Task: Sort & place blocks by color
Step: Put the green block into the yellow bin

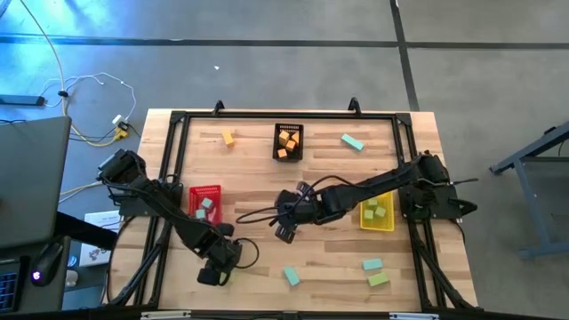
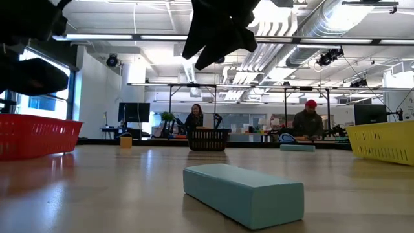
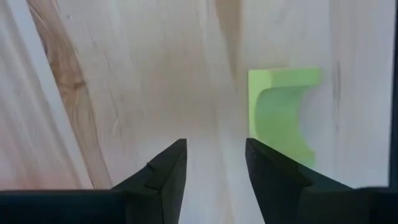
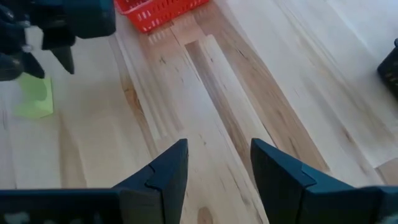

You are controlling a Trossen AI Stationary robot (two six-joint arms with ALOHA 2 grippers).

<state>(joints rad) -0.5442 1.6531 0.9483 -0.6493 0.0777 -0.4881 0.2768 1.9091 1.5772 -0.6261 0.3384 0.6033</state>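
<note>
1. Sorting is sitting partway done on the pale wooden table (image 1: 267, 258): orange cubes (image 1: 286, 142) are lying in the black mesh basket (image 1: 276, 132) at the far middle, teal pieces (image 1: 207, 204) are resting in the red mesh basket (image 1: 216, 190) at the left, and light green blocks (image 1: 377, 212) are filling the yellow mesh basket (image 1: 365, 223) at the right.
2. The left gripper (image 1: 213, 272) is hovering low near the near-left edge with its fingers spread a little and nothing between them; a light green arch-shaped block (image 3: 281, 112) is lying on the wood just beside one fingertip, outside the gap.
3. The right gripper (image 1: 286, 228) is hanging over the middle of the table, its fingers parted and holding nothing, bare wood showing between them.
4. Work is remaining: an orange cube (image 1: 228, 138) is lying far left, a teal bar (image 1: 352, 141) far right, another teal bar (image 1: 291, 276) near the middle, and a teal block (image 1: 372, 264) beside a green one (image 1: 379, 279) near the right.
5. Roughly half the pieces appear to be waiting, with the arch block seemingly next.
</note>
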